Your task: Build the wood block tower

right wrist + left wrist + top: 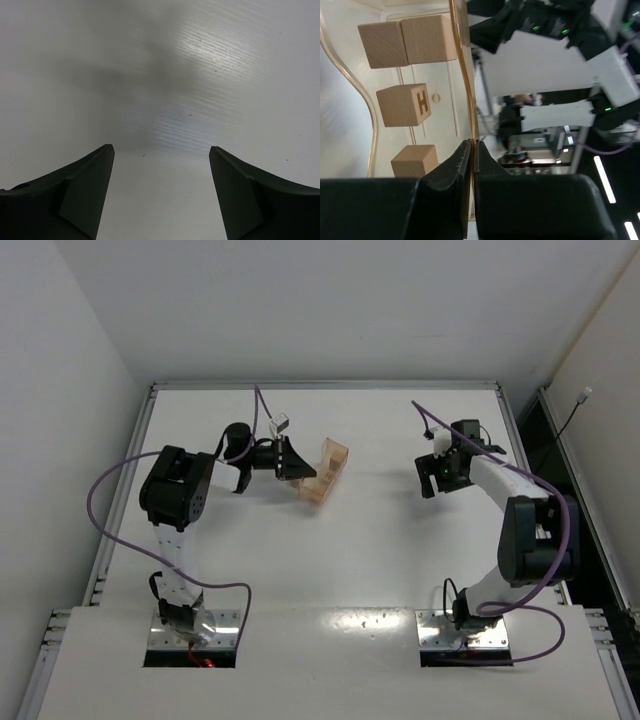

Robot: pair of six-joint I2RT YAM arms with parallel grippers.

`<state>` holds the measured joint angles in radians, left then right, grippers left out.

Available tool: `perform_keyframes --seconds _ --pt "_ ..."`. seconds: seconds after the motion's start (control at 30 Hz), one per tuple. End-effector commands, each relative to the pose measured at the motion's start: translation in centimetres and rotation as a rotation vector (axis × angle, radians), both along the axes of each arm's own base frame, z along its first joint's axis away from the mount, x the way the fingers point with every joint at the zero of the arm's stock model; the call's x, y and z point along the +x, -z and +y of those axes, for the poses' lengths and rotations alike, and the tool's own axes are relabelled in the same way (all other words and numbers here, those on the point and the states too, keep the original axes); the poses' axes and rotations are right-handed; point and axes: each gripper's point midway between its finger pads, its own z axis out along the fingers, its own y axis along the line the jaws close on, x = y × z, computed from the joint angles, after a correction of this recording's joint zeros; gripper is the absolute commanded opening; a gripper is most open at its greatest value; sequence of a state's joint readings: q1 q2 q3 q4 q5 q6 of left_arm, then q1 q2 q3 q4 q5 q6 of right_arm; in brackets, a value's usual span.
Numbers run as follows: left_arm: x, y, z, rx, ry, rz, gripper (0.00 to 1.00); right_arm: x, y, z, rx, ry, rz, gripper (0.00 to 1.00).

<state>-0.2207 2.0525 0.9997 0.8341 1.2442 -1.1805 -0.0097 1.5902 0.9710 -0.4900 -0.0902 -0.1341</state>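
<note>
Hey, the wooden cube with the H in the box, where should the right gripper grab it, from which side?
Grip the light wooden cube marked H on the two faces turned toward the neighbouring cubes; gaps show there. Probably enter through the open side of the tan open box, away from the wall pinched by the left gripper, using the right gripper, whose jaws stand open.

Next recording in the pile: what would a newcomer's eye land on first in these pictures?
The left gripper is shut on the thin wall of a tan box left of the table's middle, and the box looks tipped. Inside it lie four wood blocks, loose rather than stacked, one marked with an H. On the right, the right gripper hangs open over the white table, holding nothing.
</note>
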Motion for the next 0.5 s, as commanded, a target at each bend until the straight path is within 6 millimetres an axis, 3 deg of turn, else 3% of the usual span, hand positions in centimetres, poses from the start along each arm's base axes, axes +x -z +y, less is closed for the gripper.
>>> perform_keyframes --seconds 0.0,0.13,0.23,0.4,0.47 --pt "-0.8 -7.0 0.6 -0.174 0.046 -0.196 0.0 1.4 -1.1 0.5 0.013 -0.02 -0.033 0.73" --pt "-0.1 -7.7 1.3 -0.179 0.021 -0.207 0.0 0.9 -0.9 0.5 0.013 -0.02 -0.032 0.73" --pt "-0.6 -5.2 1.8 -0.163 0.004 -0.12 0.0 0.9 -0.6 0.5 0.013 -0.02 -0.023 0.73" --pt "-0.3 -5.4 1.7 -0.171 -0.013 -0.128 0.0 1.4 -0.6 0.4 0.009 -0.028 -0.019 0.73" --pt "-0.7 -3.6 1.8 -0.153 -0.019 -0.073 0.0 1.3 -0.3 0.4 0.009 -0.028 -0.008 0.73"
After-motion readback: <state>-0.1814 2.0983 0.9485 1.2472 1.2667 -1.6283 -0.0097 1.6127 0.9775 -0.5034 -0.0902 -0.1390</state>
